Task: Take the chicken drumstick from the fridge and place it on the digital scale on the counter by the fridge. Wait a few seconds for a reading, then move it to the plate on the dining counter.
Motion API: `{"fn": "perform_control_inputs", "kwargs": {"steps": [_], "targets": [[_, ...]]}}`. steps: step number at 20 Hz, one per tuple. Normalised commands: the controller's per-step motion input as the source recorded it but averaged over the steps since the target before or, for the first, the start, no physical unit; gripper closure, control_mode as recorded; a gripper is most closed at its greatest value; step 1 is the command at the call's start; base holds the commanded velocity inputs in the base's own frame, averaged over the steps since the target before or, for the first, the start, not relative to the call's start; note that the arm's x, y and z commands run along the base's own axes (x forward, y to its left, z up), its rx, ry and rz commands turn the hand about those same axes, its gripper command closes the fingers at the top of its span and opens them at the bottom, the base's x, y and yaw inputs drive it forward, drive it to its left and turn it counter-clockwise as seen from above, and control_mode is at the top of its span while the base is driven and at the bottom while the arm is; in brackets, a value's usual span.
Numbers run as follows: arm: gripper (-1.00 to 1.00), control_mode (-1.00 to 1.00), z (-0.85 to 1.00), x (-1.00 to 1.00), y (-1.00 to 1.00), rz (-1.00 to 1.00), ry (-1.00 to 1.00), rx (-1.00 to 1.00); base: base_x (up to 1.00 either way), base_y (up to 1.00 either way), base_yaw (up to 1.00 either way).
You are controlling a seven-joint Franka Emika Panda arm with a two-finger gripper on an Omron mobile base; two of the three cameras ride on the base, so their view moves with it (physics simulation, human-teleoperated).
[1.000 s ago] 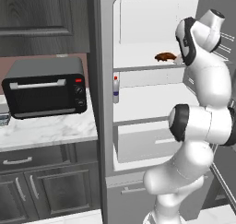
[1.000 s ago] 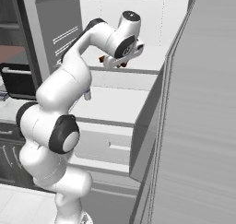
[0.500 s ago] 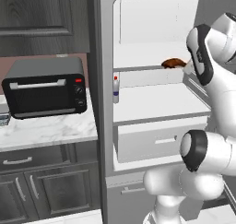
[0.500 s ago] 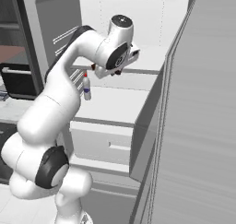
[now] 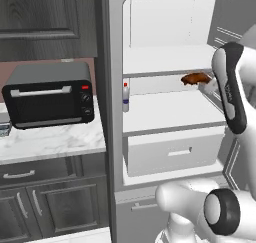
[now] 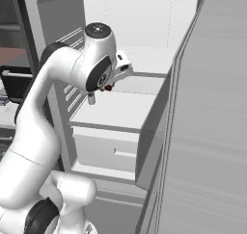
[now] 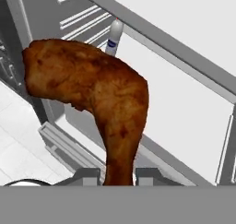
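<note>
My gripper [image 7: 117, 176] is shut on the chicken drumstick [image 7: 92, 91], a glossy reddish-brown piece that rises from between the fingertips. In the left base view the drumstick [image 5: 195, 78] hangs at the right of the open fridge [image 5: 170, 109], level with the upper shelf's front edge, with the gripper [image 5: 206, 85] just right of it. From the right base view a little of the drumstick [image 6: 108, 87] shows under the hand, in front of the fridge [image 6: 120, 108] shelves. The digital scale [image 5: 3, 129] is cut off by the picture's left edge, on the marble counter [image 5: 55, 139].
A small white bottle [image 5: 126, 95] with a blue label stands at the left of the fridge shelf. Below the shelf is a white drawer [image 5: 170, 154]. The open fridge door [image 6: 207, 132] stands close on the right. A black toaster oven [image 5: 50, 94] sits on the counter.
The hand has carried the drumstick right, a little down and out toward the fridge's front edge. The arm's elbow has swung low and to the right.
</note>
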Motion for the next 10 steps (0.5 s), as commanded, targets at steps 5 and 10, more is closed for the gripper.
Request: {"fn": "perform_control_inputs", "kwargs": {"steps": [5, 10], "targets": [[1.00, -1.00, 0.00, -0.85, 0.46, -0.28, 0.00, -0.04, 0.00, 0.00, 0.00], [1.00, -1.00, 0.00, -0.84, 0.41, -0.28, 0.00, 0.00, 0.00, 0.00, 0.00]]}}
